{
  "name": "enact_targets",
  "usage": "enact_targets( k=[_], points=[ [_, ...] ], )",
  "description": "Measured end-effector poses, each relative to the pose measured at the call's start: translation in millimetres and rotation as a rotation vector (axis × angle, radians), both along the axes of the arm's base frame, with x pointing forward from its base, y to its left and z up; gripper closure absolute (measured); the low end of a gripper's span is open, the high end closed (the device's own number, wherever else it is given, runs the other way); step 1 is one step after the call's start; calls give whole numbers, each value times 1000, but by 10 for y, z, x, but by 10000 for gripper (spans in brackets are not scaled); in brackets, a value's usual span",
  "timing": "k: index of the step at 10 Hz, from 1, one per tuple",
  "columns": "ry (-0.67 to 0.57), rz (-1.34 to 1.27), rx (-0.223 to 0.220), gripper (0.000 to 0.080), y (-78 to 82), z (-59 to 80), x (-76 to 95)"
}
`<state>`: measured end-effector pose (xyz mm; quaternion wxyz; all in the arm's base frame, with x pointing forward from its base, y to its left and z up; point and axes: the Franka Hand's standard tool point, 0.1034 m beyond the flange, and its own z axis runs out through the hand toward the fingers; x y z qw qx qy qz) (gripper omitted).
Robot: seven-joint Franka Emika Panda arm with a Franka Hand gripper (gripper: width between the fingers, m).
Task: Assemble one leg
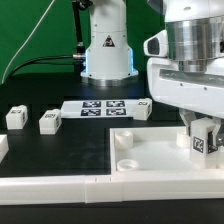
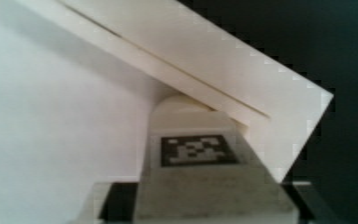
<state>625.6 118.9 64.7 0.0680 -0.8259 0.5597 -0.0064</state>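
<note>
My gripper [image 1: 202, 138] is at the exterior view's right, shut on a leg [image 1: 199, 145], a small white block with a black-and-white marker facing the camera. It holds the leg upright at the near right corner of the large white panel [image 1: 150, 157]; whether it touches I cannot tell. In the wrist view the leg [image 2: 197, 150] fills the space between the dark fingers [image 2: 304, 200], with the panel [image 2: 51, 120] and its edge behind it. My gripper [image 2: 208, 205] closes on both sides of the leg.
Four other legs lie on the black table: three at the exterior view's left [image 1: 16, 117] [image 1: 50, 121], one behind the panel [image 1: 143, 109]. The marker board [image 1: 100, 107] lies between them. The panel shows round sockets [image 1: 127, 140]. The robot base [image 1: 106, 50] stands behind.
</note>
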Motion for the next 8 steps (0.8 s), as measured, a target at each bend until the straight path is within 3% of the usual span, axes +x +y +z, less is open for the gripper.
enact_targets(
  k=[1, 2, 3, 4, 5, 6, 8],
  points=[
    [8, -76, 13, 508, 5, -1, -1],
    [6, -54, 11, 430, 6, -3, -2],
    [3, -19, 8, 430, 7, -7, -3],
    [-1, 9, 6, 295, 13, -7, -3],
    [-12, 107, -3, 295, 24, -9, -7],
    [-27, 250, -17, 175, 36, -10, -10],
    [-54, 523, -48, 158, 49, -11, -14]
  ],
)
